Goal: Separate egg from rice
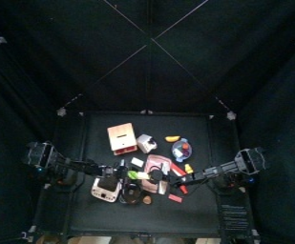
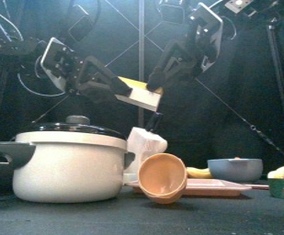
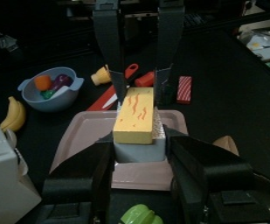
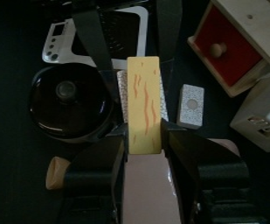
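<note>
You see the yellow rectangular egg slab with red streaks (image 3: 137, 112) raised above the pink plastic tray (image 3: 85, 144), lying on a white rice block (image 3: 141, 149). The left gripper (image 3: 141, 150) is clamped on the rice block. The right gripper (image 4: 141, 145) is clamped on the egg slab. In the front view, the white rice cooker with black lid (image 2: 68, 162) stands near left; a tan cup (image 2: 163, 176) lies beside it.
</note>
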Motion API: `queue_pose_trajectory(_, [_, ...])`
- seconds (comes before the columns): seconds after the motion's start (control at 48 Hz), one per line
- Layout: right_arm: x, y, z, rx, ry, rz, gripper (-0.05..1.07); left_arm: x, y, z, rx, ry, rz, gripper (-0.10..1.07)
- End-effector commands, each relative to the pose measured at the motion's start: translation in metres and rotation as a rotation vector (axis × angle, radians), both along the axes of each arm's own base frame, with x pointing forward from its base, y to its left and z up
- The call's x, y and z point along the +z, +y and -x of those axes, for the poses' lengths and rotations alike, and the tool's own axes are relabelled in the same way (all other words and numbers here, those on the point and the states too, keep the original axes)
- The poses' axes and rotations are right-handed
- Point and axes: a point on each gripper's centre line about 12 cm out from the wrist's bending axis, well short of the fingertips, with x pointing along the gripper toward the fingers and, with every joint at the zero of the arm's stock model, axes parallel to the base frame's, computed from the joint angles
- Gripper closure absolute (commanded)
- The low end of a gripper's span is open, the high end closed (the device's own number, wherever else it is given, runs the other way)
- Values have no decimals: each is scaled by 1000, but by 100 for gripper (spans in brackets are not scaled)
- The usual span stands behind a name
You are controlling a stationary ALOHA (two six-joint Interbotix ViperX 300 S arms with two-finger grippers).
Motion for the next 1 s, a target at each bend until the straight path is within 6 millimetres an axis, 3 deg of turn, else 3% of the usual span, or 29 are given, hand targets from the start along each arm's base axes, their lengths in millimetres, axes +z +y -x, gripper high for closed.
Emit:
queue_pose_trajectory(0.0, [11, -2, -1, -14, -27, -20, 49, 8, 2, -4, 8, -32, 1, 34])
queue_pose_trajectory(0.979, [6, -5, 22, -68, 2, -84, 58, 2, 12, 16, 34, -9, -1, 34])
